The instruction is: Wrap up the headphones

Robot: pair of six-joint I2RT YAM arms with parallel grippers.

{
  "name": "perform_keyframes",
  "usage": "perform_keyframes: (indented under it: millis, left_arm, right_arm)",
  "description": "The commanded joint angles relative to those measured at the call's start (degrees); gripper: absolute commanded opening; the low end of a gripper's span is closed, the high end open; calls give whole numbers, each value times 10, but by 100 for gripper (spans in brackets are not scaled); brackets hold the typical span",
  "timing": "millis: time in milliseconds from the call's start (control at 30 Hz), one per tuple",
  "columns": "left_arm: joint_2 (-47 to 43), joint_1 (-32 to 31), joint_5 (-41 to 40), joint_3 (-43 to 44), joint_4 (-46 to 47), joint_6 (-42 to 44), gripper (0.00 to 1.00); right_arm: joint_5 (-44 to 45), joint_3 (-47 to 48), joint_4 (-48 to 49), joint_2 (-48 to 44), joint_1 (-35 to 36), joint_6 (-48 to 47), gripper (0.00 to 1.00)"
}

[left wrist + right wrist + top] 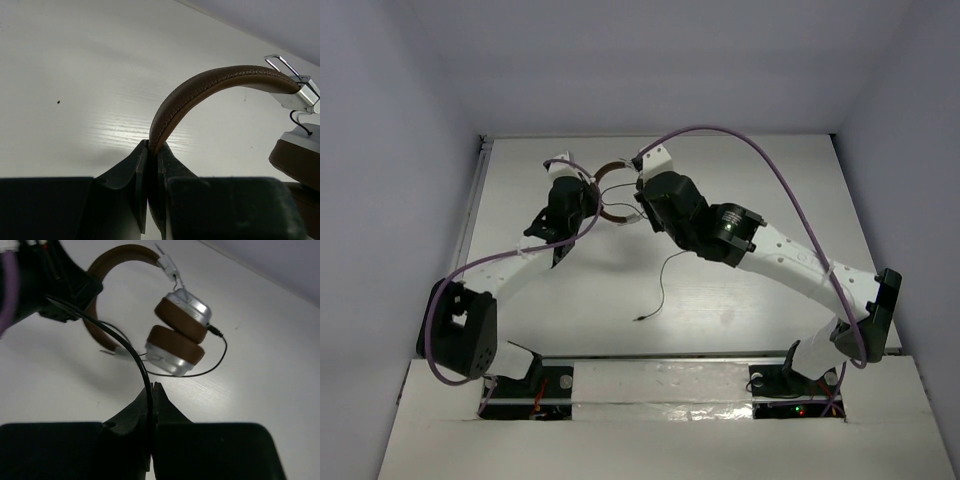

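The headphones [611,170] have a brown headband [200,85] and brown pads on silver ear cups [180,335]. My left gripper [152,147] is shut on the headband and holds the headphones above the far middle of the table; it also shows in the top view [590,194]. My right gripper [151,388] is shut on the thin dark cord [136,356] just in front of the ear cups, and it shows close to the headphones' right side in the top view [638,213]. The cord's free end [655,290] hangs down to the table, with its plug [638,318] lying there.
White table [740,180] with light walls on the left, back and right. The arms' purple cables [760,150] arc over the table. The arm bases [520,380] stand at the near edge.
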Motion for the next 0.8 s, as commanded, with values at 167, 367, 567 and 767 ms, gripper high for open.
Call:
perform_keyframes:
  millis: [167,367,567,767]
  left_arm:
    - [-88,-2,53,33,57,-5,0]
    - [-75,45,119,78,56,-37,0]
    - [-61,81,165,103,66,-75,0]
    - [-39,88,168,137,56,-84,0]
  right_arm:
    - [-49,-1,-4,-52,-25,1,0]
    - [-101,-123,14,-116,-25,30,0]
    - [-212,-188,65,-189,-25,23,0]
    - [-252,-179,47,-185,-15,6,0]
